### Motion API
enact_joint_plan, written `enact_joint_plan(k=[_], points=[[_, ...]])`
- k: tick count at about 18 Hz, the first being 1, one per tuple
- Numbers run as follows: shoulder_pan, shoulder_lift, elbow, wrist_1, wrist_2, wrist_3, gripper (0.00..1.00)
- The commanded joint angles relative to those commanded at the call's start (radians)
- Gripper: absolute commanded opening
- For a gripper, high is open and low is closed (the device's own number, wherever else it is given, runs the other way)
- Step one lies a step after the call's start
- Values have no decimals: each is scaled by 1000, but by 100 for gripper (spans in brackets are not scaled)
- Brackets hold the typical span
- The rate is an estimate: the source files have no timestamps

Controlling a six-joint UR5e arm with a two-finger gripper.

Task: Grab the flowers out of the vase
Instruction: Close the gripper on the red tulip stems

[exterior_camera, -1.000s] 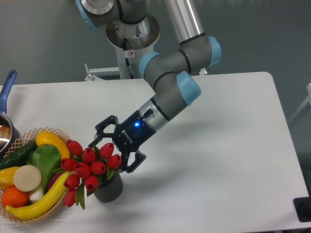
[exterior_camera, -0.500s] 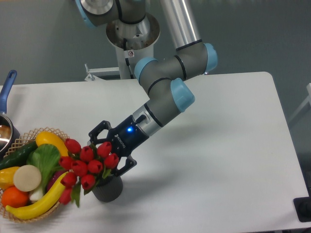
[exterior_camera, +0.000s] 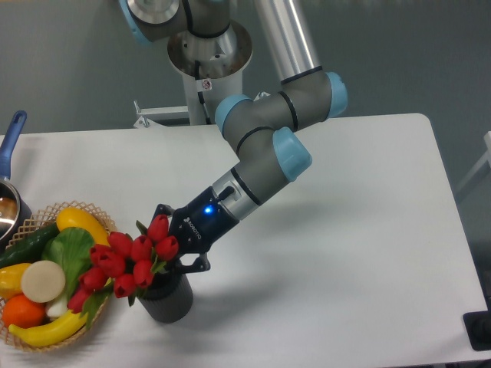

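Above the vase (exterior_camera: 169, 300) we had our gripper (exterior_camera: 170, 241) closed on the flowers (exterior_camera: 126, 261), whose stems leaned left toward the basket (exterior_camera: 31, 230), buds trailing away.

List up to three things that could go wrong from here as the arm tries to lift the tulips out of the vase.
1. The gripper seems closed on the flowers near the buds, so stems may slip or bend.
2. The bunch leans over the wicker basket; lifting might drag buds across the produce.
3. The vase may tip if stems catch its rim.
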Motion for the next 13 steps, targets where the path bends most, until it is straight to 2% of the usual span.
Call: enact_joint_plan(k=[2, 5, 10, 13], points=[[0, 3, 22, 0, 0, -38, 9], [3, 12, 22, 0, -15, -52, 9], [12, 63, 25, 0, -57, -85, 9], [15, 78, 57, 0, -74, -121, 9]])
